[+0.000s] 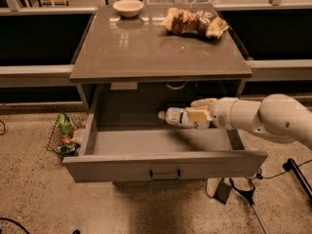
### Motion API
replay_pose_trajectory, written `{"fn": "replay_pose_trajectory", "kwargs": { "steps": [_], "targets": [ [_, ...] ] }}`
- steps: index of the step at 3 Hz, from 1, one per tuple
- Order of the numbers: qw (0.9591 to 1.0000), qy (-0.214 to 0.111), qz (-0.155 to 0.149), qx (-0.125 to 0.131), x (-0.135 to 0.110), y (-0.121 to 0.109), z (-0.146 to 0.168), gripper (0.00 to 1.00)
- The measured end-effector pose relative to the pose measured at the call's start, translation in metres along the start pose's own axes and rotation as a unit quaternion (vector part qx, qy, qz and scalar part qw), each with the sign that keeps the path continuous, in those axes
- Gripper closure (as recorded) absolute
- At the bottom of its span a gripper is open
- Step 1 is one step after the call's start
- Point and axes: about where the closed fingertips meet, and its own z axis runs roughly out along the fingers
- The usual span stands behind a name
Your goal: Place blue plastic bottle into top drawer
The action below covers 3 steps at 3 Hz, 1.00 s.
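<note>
The blue plastic bottle, clear with a white cap pointing left and a white label, lies sideways in my gripper. The gripper is opening around the bottle's base end above the back right of the top drawer. The drawer is pulled open below the table top, grey with a small dark handle on its front panel. My white arm reaches in from the right over the drawer's right wall.
A grey table top carries a pale bowl at the back left and brown-and-yellow snack bags at the back right. A wire basket with items stands on the floor at left. Cables and a stand lie at right.
</note>
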Motion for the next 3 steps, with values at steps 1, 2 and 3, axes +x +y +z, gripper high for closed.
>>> {"fn": "replay_pose_trajectory", "kwargs": {
  "steps": [1,2,3],
  "targets": [
    [0.9999,-0.001,0.004,0.013,0.0013,-0.0130,-0.0050,0.05],
    [0.9998,-0.002,0.003,0.019,-0.0009,-0.0182,-0.0091,0.00],
    [0.9997,-0.003,0.001,0.023,-0.0041,-0.0214,-0.0140,0.00]
  ]
}}
